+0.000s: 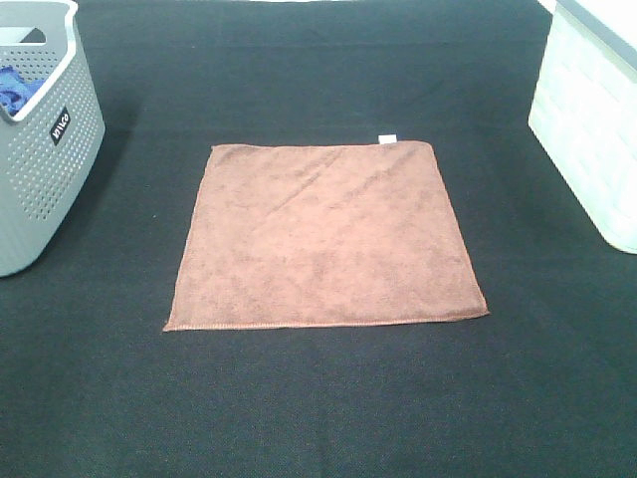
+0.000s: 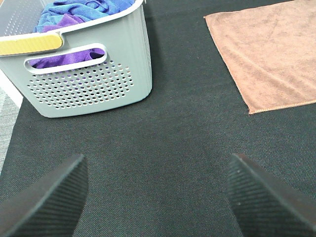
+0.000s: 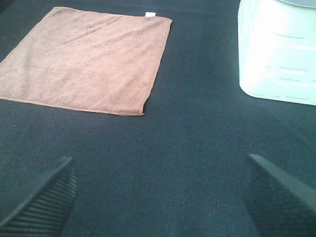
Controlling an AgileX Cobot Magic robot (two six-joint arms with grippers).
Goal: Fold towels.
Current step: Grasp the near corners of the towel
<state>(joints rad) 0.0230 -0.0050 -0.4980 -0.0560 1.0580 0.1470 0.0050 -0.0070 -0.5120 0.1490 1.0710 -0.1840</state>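
Note:
A square reddish-brown towel (image 1: 323, 237) lies flat and unfolded in the middle of the black table, with a small white tag (image 1: 386, 138) on its far edge. It also shows in the left wrist view (image 2: 274, 54) and the right wrist view (image 3: 84, 59). Neither gripper shows in the exterior high view. My left gripper (image 2: 158, 197) is open and empty, over bare table short of the towel's near left corner. My right gripper (image 3: 160, 197) is open and empty, over bare table short of the towel's near right corner.
A grey perforated basket (image 1: 40, 149) stands at the left edge and holds blue and purple cloths (image 2: 74, 15). A white basket (image 1: 592, 119) stands at the right edge. The table is covered in black cloth (image 1: 318, 408).

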